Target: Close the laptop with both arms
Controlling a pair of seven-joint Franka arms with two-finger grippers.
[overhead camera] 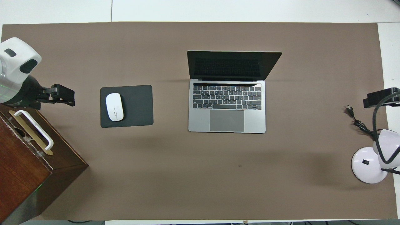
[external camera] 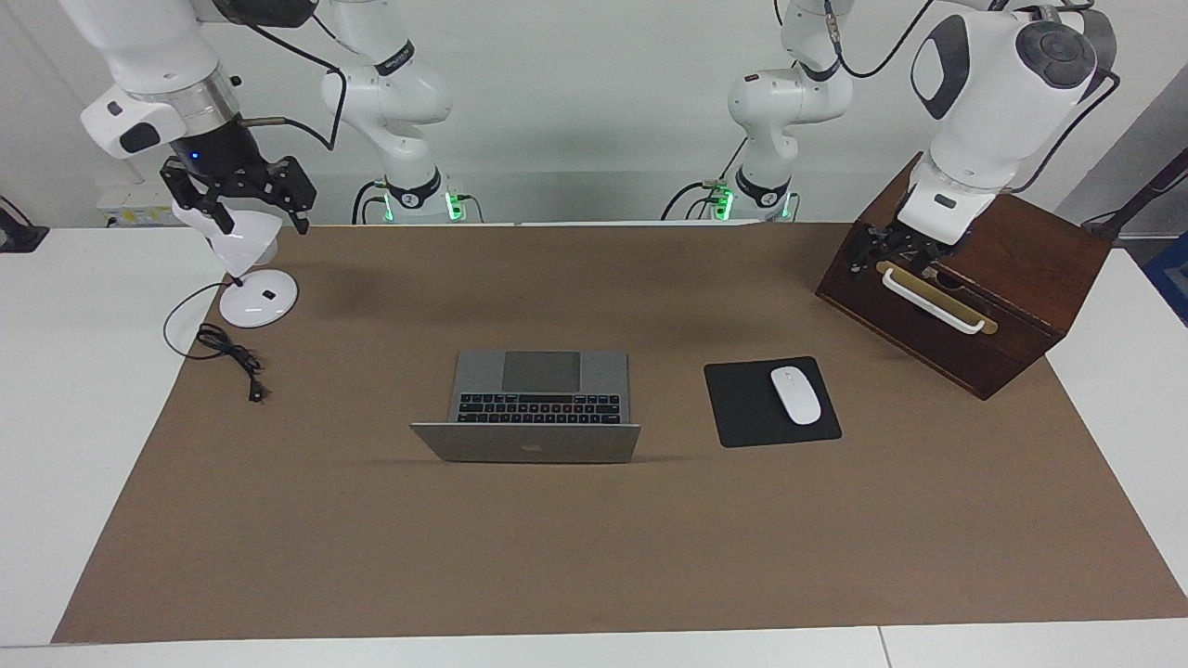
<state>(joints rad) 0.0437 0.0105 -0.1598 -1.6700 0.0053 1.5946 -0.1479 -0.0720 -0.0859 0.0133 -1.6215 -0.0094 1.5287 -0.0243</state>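
The silver-grey laptop (external camera: 538,390) stands open in the middle of the brown mat, its lid (external camera: 526,443) raised on the side farther from the robots. It also shows in the overhead view (overhead camera: 227,106), with a dark screen. My right gripper (external camera: 239,197) hangs in the air over the white lamp at the right arm's end, fingers spread and empty; its tip shows in the overhead view (overhead camera: 381,98). My left gripper (external camera: 893,247) hovers just over the wooden box's handle at the left arm's end, also seen in the overhead view (overhead camera: 62,94). Both are well away from the laptop.
A black mouse pad (external camera: 742,408) with a white mouse (external camera: 795,395) lies beside the laptop toward the left arm's end. A dark wooden box (external camera: 1002,278) with a white handle (external camera: 931,301) stands nearer to the robots. A white lamp (external camera: 258,299) and its black cable (external camera: 227,351) sit at the right arm's end.
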